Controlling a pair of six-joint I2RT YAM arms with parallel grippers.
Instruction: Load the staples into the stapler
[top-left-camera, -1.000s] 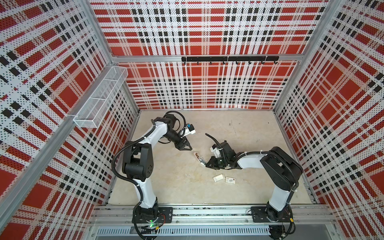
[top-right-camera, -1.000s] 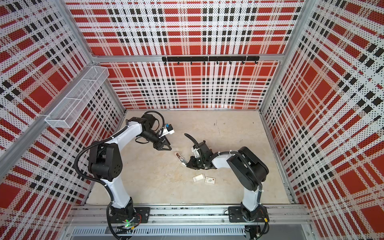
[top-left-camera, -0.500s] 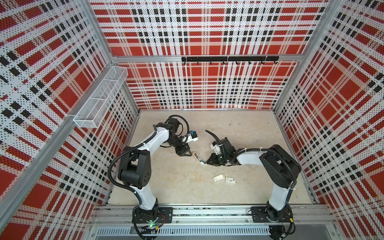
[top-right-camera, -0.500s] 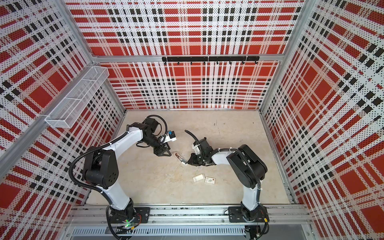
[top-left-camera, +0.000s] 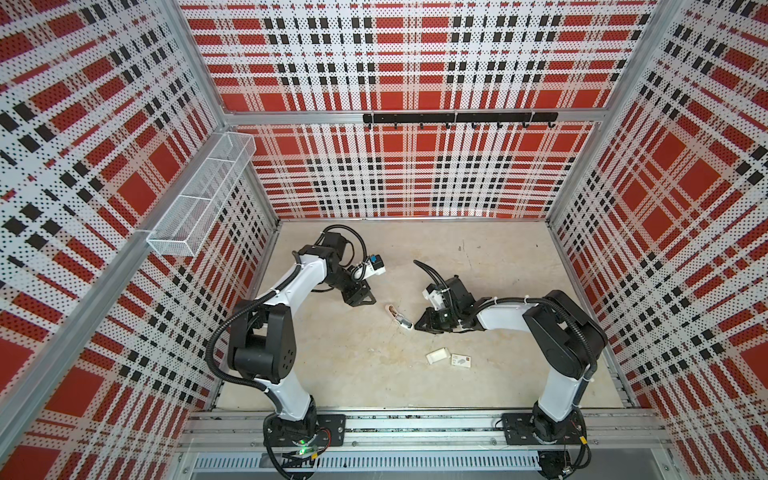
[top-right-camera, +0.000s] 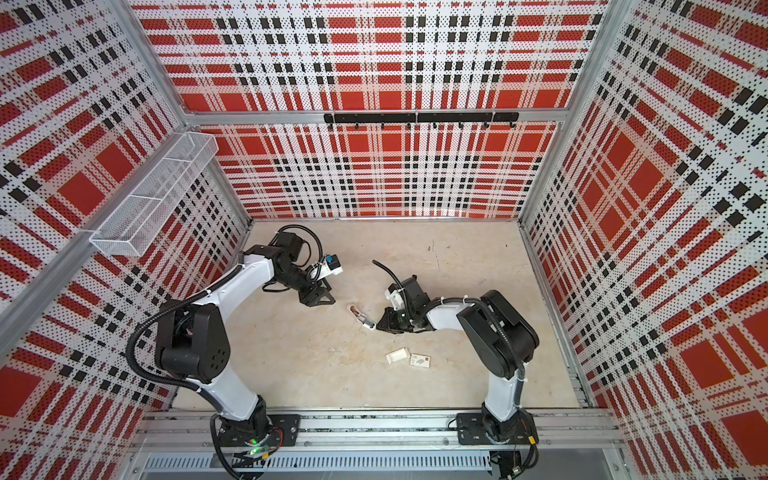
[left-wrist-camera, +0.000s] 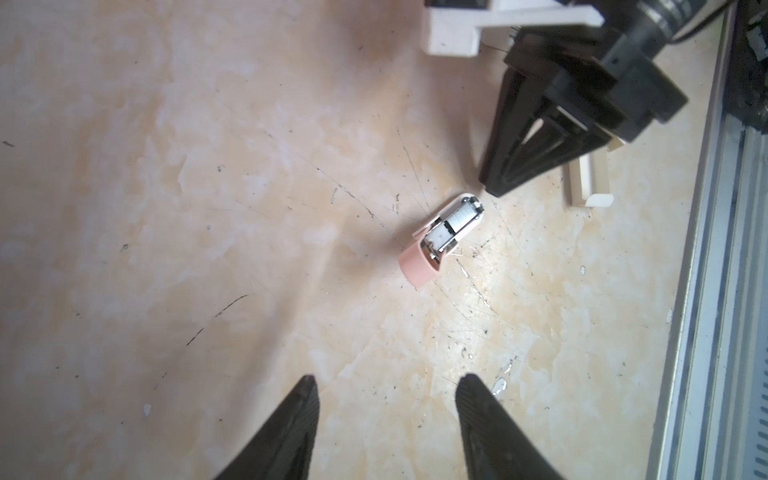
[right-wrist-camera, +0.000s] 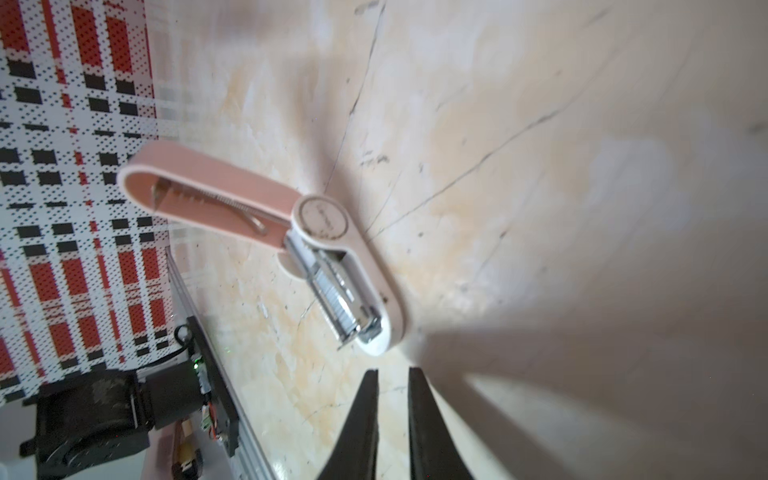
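A wire basket hangs on the left plaid wall, a black hook rail on the back one (tabletop pale, scratched).

One stapler, lid swung open, one strip of staples in its channel. One white tray and one printed sleeve (side by side, near the stapler). Two grippers, one wire basket, one hook rail.
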